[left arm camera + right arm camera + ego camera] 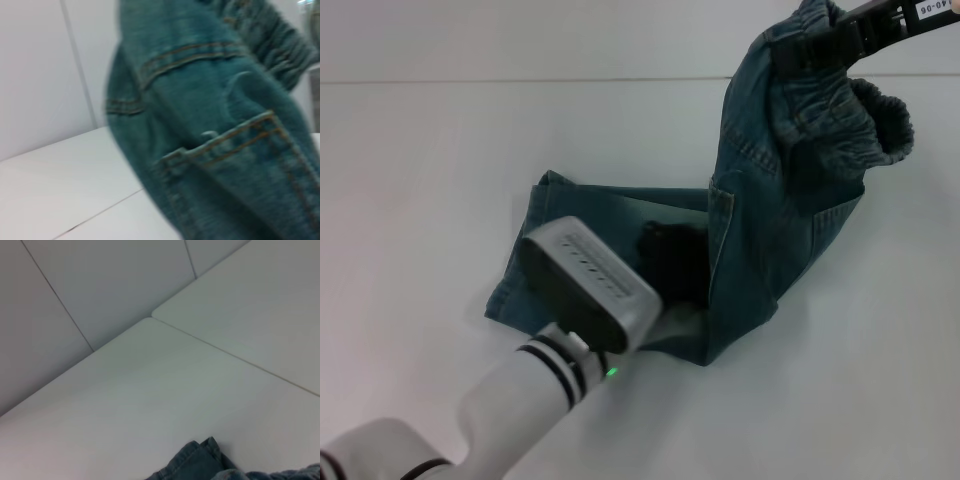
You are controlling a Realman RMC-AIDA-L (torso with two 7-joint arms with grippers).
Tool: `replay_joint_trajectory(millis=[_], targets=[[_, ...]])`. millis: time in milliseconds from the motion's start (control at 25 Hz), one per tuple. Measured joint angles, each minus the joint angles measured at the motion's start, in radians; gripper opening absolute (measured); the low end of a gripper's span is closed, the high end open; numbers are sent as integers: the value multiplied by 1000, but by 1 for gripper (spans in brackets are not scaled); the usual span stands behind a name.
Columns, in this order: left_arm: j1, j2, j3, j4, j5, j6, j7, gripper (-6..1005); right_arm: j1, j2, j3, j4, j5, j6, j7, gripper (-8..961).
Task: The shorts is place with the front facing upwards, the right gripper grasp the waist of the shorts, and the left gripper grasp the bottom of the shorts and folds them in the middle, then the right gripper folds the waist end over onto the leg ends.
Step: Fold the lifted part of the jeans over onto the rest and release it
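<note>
A: Firstly, status on the left?
B: Left gripper (665,262) moves low on the shorts (760,230) at mid-cloth; its opening I cannot tell.
A: And right?
B: Right gripper (845,35) clamps the waist (850,125), lifted high. Lengthwise fold seems done; folding the waist onto the leg ends (535,270) remains.

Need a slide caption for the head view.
Right gripper lifts shorts by waist; left gripper moves low at mid-cloth.

The left end effector (670,262) fingertips hide against the shorts (760,230); the right end effector (860,35) is cropped.
</note>
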Motion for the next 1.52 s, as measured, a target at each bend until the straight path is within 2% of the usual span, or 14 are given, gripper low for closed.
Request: replay_joint_trajectory(millis=[120, 160, 200, 280, 400, 480, 520, 560, 680, 840, 1000, 1080, 1360, 1520], targets=[[62, 0, -59, 23, 0, 48, -8, 0, -1, -4, 3, 20, -1, 7, -7, 104], [62, 0, -59, 23, 0, 48, -8, 0, -1, -5, 3, 26, -2, 10, -8, 104], [108, 0, -80, 51, 1, 127, -43, 0, -1, -6, 3, 30, -2, 13, -8, 104], [128, 1, -83, 82, 1, 179, -95, 0, -1, -7, 3, 33, -2, 19, -9, 105], [151, 7, -65, 204, 9, 239, -335, 0, -2, -7, 2, 34, -2, 27, -9, 105], [159, 8, -23, 305, 42, 284, -527, 0, 2, -7, -1, 36, -2, 32, -7, 105], [177, 10, 47, 446, 103, 372, -772, 0, 5, -7, -2, 40, -2, 35, -6, 105], [182, 11, 64, 478, 116, 391, -816, 0, 10, -6, -3, 47, -2, 39, -5, 105], [224, 16, 190, 684, 181, 576, -1089, 1, 37, -7, -25, 102, -4, 68, -9, 104], [287, 50, 350, 916, 244, 776, -1327, 20, 60, -10, -69, 150, -5, 108, -10, 116], [307, 69, 406, 1051, 375, 901, -1468, 46, 97, -9, -123, 199, -5, 144, -13, 128], [309, 69, 414, 1094, 428, 955, -1510, 58, 121, -3, -150, 221, -5, 157, -13, 135], [342, 61, 410, 1130, 456, 1010, -1562, 103, 215, 20, -253, 362, -6, 227, -54, 156], [363, 61, 410, 1136, 457, 1014, -1561, 323, 264, 52, -297, 422, -6, 267, -96, 168]])
